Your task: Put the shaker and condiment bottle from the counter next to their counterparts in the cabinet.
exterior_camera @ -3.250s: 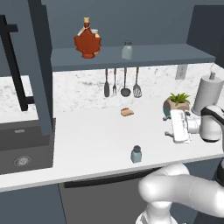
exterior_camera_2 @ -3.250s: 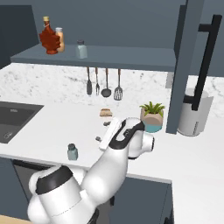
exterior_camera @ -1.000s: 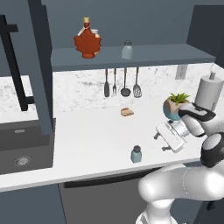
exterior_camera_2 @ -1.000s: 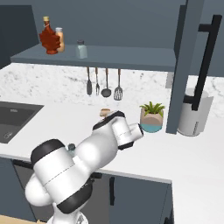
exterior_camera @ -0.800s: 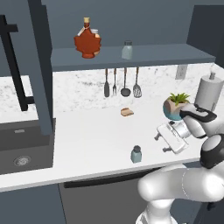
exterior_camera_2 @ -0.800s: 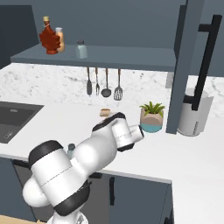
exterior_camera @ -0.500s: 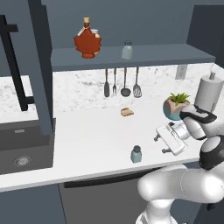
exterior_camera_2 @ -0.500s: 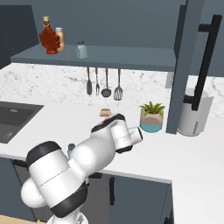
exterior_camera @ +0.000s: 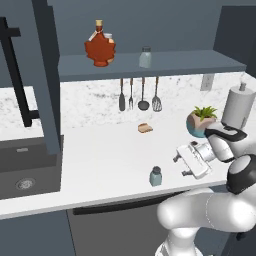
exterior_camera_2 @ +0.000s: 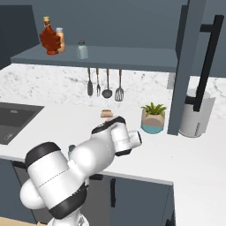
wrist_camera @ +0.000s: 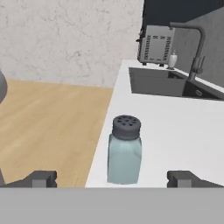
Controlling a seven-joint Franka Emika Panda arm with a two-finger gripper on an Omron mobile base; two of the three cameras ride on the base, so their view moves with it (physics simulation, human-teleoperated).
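— While the claw (exterior_camera: 181,166) hangs low over the table (exterior_camera: 105,165) at the right of the left base view, where does the shaker (exterior_camera: 156,176) sit from it?

— Just to the left of it in that frame, near the table's front edge, close but not touching. In the hand view the shaker (wrist_camera: 124,150) stands dead centre, straight ahead of the claw (wrist_camera: 113,179), with one dark fingertip (wrist_camera: 41,178) low at the left and the other low at the right.

— Upright?

— Yes, grey cap up, so its long axis runs top to bottom in the hand view, square across the line between the two tips. I'd judge a straight push forward would bring the fingers either side of the glass.

— And the claw itself?

— Spread as wide as it goes, holding nothing, touching nothing that I can see.

— The rest of the job?

— The condiment bottle (exterior_camera: 99,47) already stands on the cabinet (exterior_camera: 150,65) shelf at upper centre, beside the orange bottle (exterior_camera_2: 60,39), and the twin shaker (exterior_camera: 145,57) is a little to its right. So the table shaker looks like the piece left to move.
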